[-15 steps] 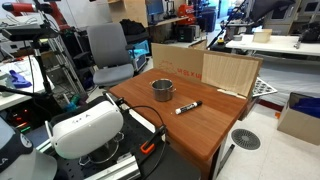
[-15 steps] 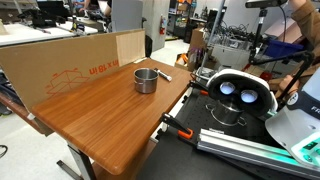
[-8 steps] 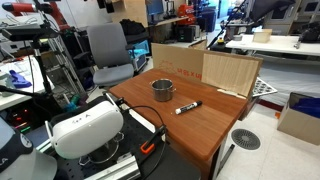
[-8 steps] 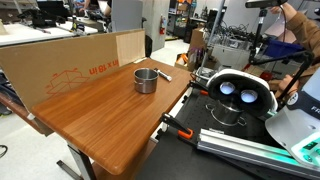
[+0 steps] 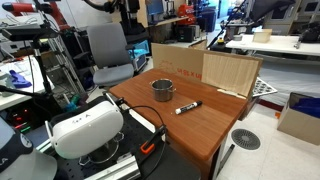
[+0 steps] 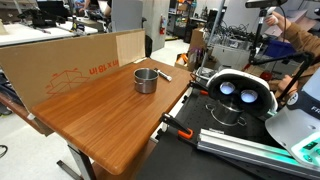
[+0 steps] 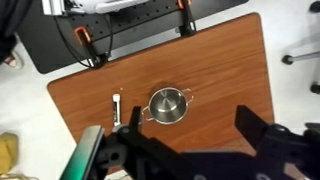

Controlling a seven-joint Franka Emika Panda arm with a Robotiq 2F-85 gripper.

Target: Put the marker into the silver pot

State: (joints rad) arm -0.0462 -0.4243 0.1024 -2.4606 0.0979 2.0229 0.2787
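Note:
The silver pot [image 5: 162,89] stands upright on the wooden table [image 5: 205,132], also seen in the other exterior view [image 6: 146,80] and from above in the wrist view [image 7: 167,105]. The marker [image 5: 187,107] lies flat on the table beside the pot, apart from it, in both exterior views [image 6: 165,75] and the wrist view [image 7: 116,107]. My gripper [image 7: 190,140] is open and empty, high above the table, its dark fingers framing the pot.
A cardboard box [image 5: 178,62] and a wooden board [image 5: 231,72] stand along the table's back edge. The white robot base [image 5: 86,128] and an orange-tipped black clamp [image 5: 148,146] lie at the near end. An office chair [image 5: 108,50] stands behind.
A dark part of the arm has come into the top edge of an exterior view. The pot and marker have not moved.

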